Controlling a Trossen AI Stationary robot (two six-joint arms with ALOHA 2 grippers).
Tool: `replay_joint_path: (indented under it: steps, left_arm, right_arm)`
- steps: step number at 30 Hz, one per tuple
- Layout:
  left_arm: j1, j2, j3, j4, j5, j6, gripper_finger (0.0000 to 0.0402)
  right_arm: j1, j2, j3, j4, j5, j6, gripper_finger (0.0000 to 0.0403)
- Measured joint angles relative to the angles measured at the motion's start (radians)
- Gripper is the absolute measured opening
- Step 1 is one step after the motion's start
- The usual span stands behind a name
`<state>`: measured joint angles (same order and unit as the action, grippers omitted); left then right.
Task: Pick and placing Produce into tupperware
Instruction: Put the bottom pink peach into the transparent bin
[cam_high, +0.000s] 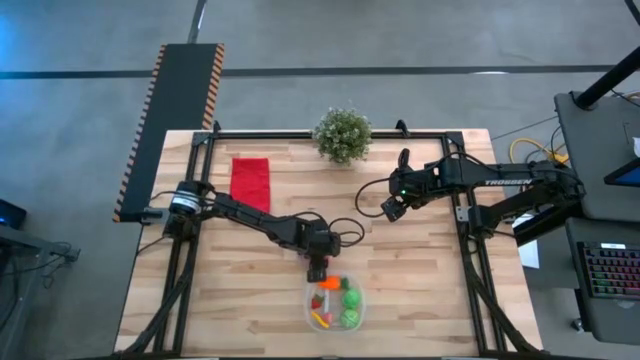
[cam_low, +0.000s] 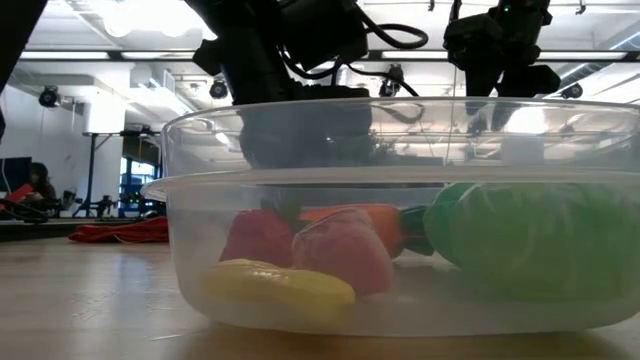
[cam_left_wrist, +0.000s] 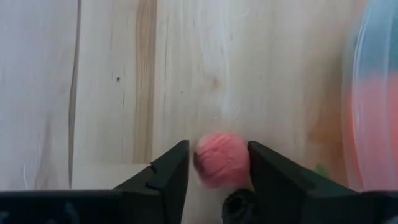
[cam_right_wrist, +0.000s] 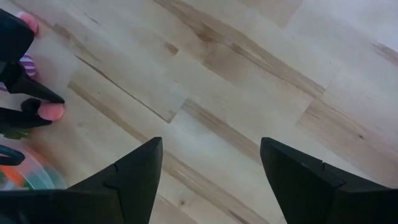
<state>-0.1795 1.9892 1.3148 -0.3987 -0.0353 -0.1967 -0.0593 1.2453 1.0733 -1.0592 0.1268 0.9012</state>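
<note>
The clear tupperware (cam_high: 362, 310) stands near the table's near edge and fills the low view (cam_low: 200, 160). In it lie two green balls (cam_high: 351, 298), an orange carrot (cam_high: 330, 284), a red piece (cam_high: 318, 301) and a yellow piece (cam_low: 280, 285). My left gripper (cam_high: 318, 268) is just beyond the tub's far rim, shut on a small pink ball (cam_left_wrist: 221, 160). A purple piece (cam_right_wrist: 28, 62) and another pink piece (cam_right_wrist: 28, 22) show beside it, partly hidden. My right gripper (cam_high: 392, 208) hangs open over bare wood in the middle of the table. My left gripper pinches the pink ball (cam_left_wrist: 221, 160) between its two fingers (cam_left_wrist: 171, 171), one on each side of it. The fingers come from above, pointing down at the table. The right wrist view shows the same ball (cam_right_wrist: 50, 111) between the fingertips. Whether it rests on the wood, I cannot tell.
A leafy potted plant (cam_high: 343, 133) stands at the far edge, and a red folded cloth (cam_high: 251, 182) lies far left. Bare wood stretches between the tub and the right arm. The black frame rails run along the table's sides.
</note>
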Motion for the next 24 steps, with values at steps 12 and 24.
replay_joint_path:
  steps: [12, 24]
  left_arm:
    - [0.000, -0.009, 0.000, -0.010, 0.001, 0.001, 0.0065]
    - [0.001, -0.085, 0.028, -0.127, 0.003, -0.006, 0.0068]
  right_arm:
    - [0.000, 0.000, 0.000, -0.001, -0.003, 0.000, 0.0263]
    - [0.000, 0.000, 0.000, -0.002, -0.004, 0.004, 0.0263]
